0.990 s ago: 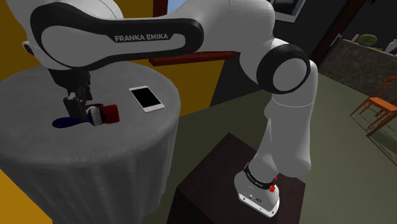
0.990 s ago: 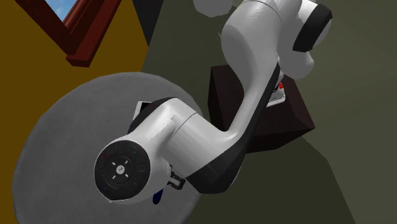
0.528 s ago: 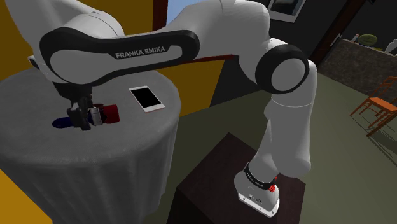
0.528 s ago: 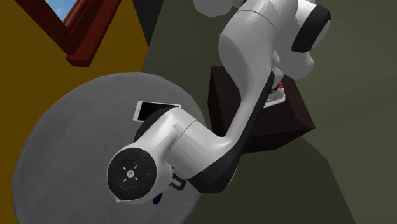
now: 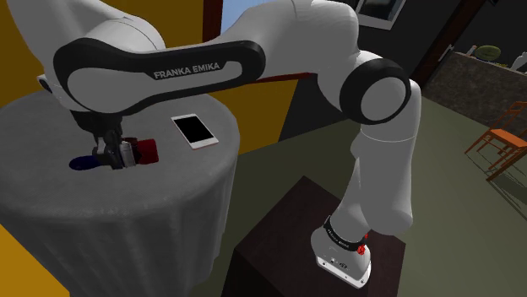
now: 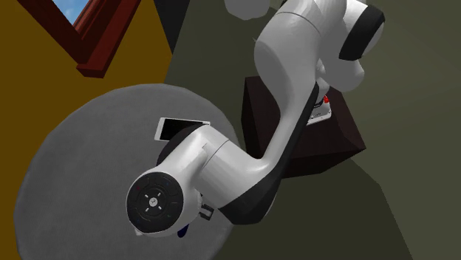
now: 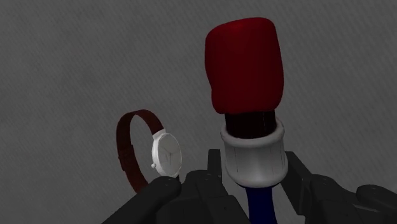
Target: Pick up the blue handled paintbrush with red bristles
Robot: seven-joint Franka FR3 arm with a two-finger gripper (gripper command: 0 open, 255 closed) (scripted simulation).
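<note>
The paintbrush (image 7: 245, 70) has dark red bristles, a white collar and a blue handle. It lies on the round grey-clothed table (image 5: 169, 181). My gripper (image 7: 254, 178) is shut on it, the black fingers (image 7: 207, 175) clasping the collar and upper handle. In the shoulder view the gripper (image 5: 111, 154) is down at the table, with the red bristles (image 5: 149, 150) sticking out toward the phone and the blue handle end (image 5: 82, 162) on the other side. In the second exterior view the arm covers the hand; a blue handle tip (image 6: 183, 231) peeks out below it.
A wristwatch (image 7: 153, 153) with a dark red strap and white face lies beside the brush. A white-edged phone (image 5: 194, 131) lies farther along the table (image 6: 74, 148), also seen as the phone (image 6: 181, 127). The dark box stand (image 5: 287, 245) is beside the table. An orange chair (image 5: 498, 143) stands far off.
The arm came down onto the brush, and the fingers, wide apart a moment ago, have shut around it. The brush lies where it was.
</note>
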